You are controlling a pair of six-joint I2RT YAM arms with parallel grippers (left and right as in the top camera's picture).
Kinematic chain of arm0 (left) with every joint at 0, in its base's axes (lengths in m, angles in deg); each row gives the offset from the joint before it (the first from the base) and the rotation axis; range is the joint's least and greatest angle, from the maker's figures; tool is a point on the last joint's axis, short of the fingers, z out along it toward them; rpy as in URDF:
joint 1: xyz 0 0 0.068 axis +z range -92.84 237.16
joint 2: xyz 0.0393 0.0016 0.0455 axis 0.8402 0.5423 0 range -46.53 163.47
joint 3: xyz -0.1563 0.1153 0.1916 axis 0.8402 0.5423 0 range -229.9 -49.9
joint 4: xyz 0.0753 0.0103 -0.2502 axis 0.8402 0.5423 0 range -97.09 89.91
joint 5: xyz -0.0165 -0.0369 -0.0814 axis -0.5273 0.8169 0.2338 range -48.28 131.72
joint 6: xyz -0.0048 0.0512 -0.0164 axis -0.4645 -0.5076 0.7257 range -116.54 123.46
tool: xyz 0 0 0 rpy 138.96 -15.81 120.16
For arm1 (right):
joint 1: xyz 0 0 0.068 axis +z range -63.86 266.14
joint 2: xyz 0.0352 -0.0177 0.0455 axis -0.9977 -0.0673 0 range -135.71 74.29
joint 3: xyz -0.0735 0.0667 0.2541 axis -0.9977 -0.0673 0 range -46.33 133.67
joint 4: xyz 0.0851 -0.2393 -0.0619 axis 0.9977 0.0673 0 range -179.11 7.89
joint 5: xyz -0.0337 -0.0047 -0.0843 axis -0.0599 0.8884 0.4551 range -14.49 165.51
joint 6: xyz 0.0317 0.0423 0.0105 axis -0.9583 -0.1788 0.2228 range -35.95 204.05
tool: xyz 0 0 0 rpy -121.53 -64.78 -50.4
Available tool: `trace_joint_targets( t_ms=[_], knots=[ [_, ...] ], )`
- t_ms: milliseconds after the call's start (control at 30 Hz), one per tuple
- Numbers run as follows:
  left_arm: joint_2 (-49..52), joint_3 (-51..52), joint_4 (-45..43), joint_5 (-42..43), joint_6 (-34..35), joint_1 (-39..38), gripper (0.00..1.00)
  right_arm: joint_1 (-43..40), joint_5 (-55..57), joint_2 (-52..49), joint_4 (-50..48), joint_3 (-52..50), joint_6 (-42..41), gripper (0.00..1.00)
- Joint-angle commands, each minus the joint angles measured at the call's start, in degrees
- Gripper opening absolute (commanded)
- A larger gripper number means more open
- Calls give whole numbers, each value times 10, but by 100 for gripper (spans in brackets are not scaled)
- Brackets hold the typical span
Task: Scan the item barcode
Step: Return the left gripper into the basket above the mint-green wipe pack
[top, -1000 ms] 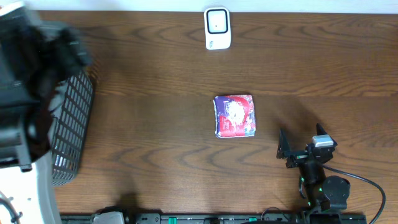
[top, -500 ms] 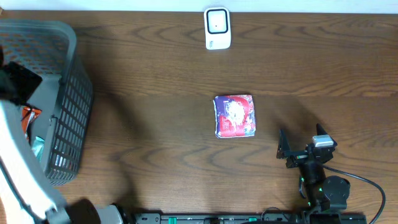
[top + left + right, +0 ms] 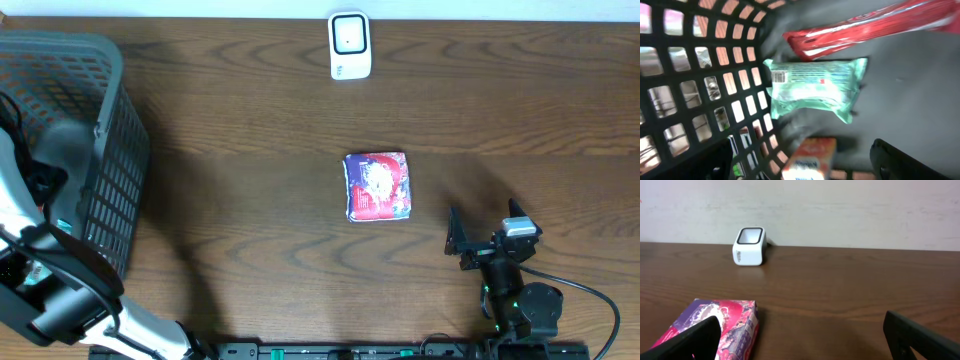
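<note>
The right pincer (image 3: 484, 226) sits low near the front edge of the table (image 3: 250, 130), toward its right side. Its two fingers (image 3: 920, 337) are spread wide with nothing between them. The pink-and-purple packet (image 3: 377, 186) lies flat on the wood near the middle of the table, ahead of that pincer and off to its left, near it but apart. In the right wrist view the packet shows at the lower left, partly behind the left finger and not in the gap. Farther back, by the far edge, stands the white scanner (image 3: 350, 45), well apart from the packet, its dark-rimmed window facing up. The left pincer (image 3: 804, 150) is down inside the grey mesh basket (image 3: 120, 180) at the left end of the table, likewise spread wide and gripping nothing. On the basket floor ahead of its fingertips lies a green packet (image 3: 812, 87), clear of both fingers, with a barcode label (image 3: 780, 76) facing up at one end. A red packet (image 3: 870, 25) lies just beyond the green one. An orange box (image 3: 810, 160) shows at the bottom of that view, between the two fingers — whether either finger touches it cannot be told.
</note>
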Motion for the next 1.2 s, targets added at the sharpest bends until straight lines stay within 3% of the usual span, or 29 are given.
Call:
trace_joint_targets(
  t_ms=[0,467,933,1000,1067,1133,1167],
  knots=[
    [14,40,-15,-23,12,11,87,-2,-1,3,2,-1,-6,99],
    [14,173,-168,-20,11,15,87,-2,-1,3,2,-1,-6,99],
    [14,277,-262,-17,11,15,86,-2,-1,3,2,-1,-6,99],
    [14,285,-270,-17,12,15,72,-2,-1,3,2,-1,-6,99],
    [14,286,-269,-16,11,15,43,-2,-1,3,2,-1,-6,99],
    [14,286,-266,-7,11,15,28,-2,-1,3,2,-1,-6,99],
    [14,286,-263,0,11,15,10,-2,-1,3,2,-1,-6,99]
  ],
)
